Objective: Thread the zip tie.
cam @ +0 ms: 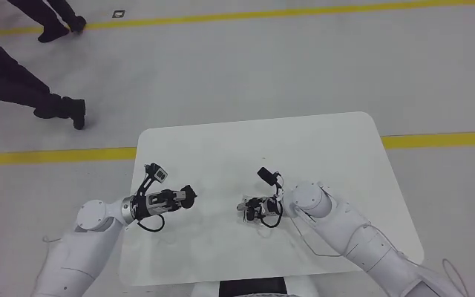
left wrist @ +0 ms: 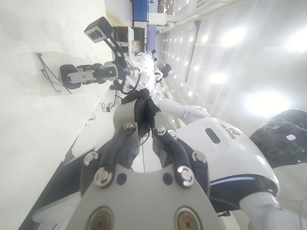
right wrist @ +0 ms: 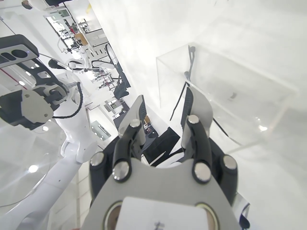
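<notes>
At the edge of a clear box [right wrist: 242, 89], on the near middle of the worktop [cam: 326, 148]: the right gripper [right wrist: 165, 96], fingers apart, tips at or just inside the box. Between those fingers, close against the inner face of one, a thin black zip tie [right wrist: 178, 102]. Positioned this way most likely to bracket the strap before a pinch. No contact to be made out, only closeness.

Long axis of that strap roughly in line with the fingers themselves, running away from the wrist into the box. Seemingly on a slant rather than flat on the box floor. Head end and tail end not to be told apart. Farther along the same wall, a second zip tie [right wrist: 191, 57], also leaning. Probably stored like this on purpose: a strap propped off the floor offers an edge to grab, unlike one lying flat.

Over the left part of the worktop, well apart from the box: the left gripper [left wrist: 142, 95], roughly facing the other one. Fingers drawn together, with a dark crumpled mass [left wrist: 144, 113] at the tips. Impossible to say whether a strap sits pinched there or only padding. Likely held there as the receiving side for a hand-to-hand threading.

Threading itself not yet begun, judging by the straps in the box.
</notes>
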